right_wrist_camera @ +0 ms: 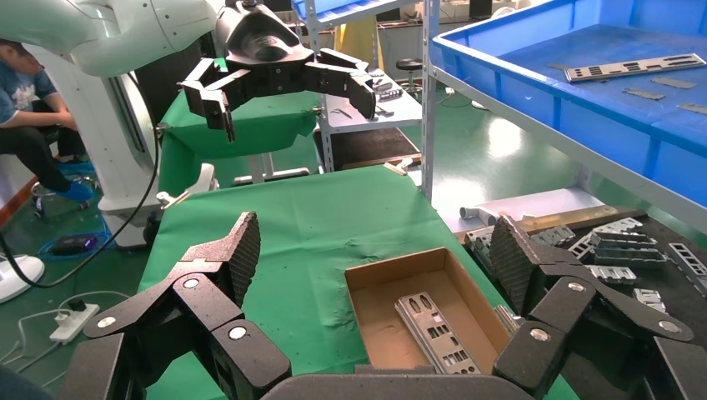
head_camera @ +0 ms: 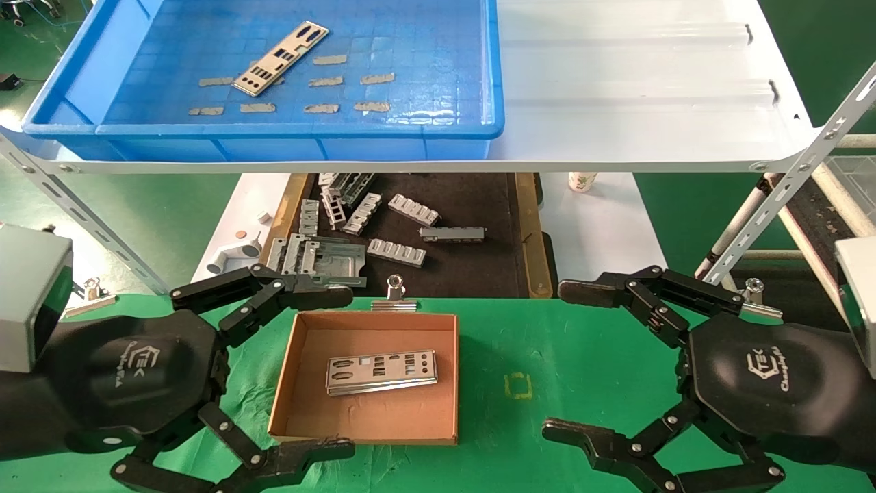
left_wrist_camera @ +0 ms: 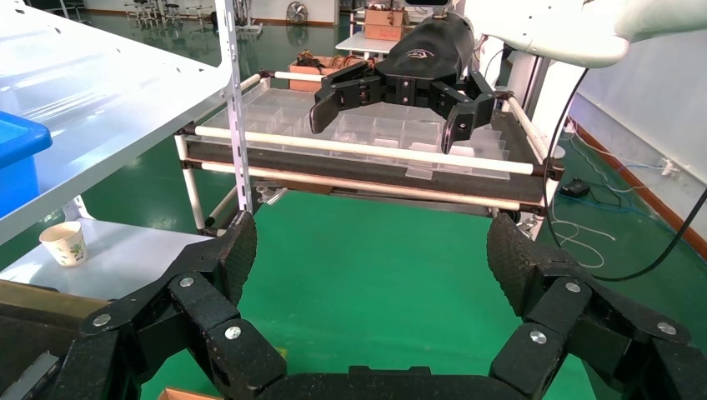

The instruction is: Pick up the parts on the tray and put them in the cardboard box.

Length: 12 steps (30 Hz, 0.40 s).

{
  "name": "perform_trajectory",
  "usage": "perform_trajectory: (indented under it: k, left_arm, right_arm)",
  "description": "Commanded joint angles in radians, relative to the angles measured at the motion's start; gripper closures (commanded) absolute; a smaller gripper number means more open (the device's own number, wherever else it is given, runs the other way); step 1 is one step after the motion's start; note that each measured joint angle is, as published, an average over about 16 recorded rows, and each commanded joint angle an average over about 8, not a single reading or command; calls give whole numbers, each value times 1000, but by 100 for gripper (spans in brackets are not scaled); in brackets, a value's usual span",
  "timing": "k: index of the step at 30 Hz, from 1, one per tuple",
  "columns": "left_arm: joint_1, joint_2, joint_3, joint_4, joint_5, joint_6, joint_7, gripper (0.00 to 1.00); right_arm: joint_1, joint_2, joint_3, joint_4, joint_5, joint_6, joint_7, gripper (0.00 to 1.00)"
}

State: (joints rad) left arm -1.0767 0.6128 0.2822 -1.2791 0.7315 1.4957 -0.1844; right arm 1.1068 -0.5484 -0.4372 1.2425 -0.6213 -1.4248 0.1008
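Note:
The blue tray (head_camera: pixel 452 116) sits on the white shelf at the back left. One silver plate (head_camera: pixel 280 57) lies in it among grey tape strips; tray (right_wrist_camera: pixel 534 83) and plate (right_wrist_camera: pixel 634 67) also show in the right wrist view. The cardboard box (head_camera: pixel 369 323) stands on the green mat and holds a silver plate (head_camera: pixel 381 372), also seen in the right wrist view (right_wrist_camera: pixel 438 333). My left gripper (head_camera: pixel 339 373) is open and empty, its fingers spread over the box's left side. My right gripper (head_camera: pixel 558 361) is open and empty to the right of the box.
A dark-floored tray with a wooden rim (head_camera: pixel 523 233) below the shelf holds several grey ribbed brackets (head_camera: pixel 414 209). A binder clip (head_camera: pixel 394 294) sits behind the box. A slanted shelf upright (head_camera: pixel 787 185) stands at the right, and a paper cup (head_camera: pixel 582 181) under the shelf.

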Motion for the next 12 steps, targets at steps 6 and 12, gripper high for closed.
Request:
perform_trajectory:
  k: [6, 12]
  left_arm:
    - [0, 0, 0, 0, 0, 0, 0, 0]
    - [0, 0, 0, 0, 0, 0, 0, 0]
  right_arm:
    - [0, 0, 0, 0, 0, 0, 0, 0]
    - [0, 0, 0, 0, 0, 0, 0, 0]
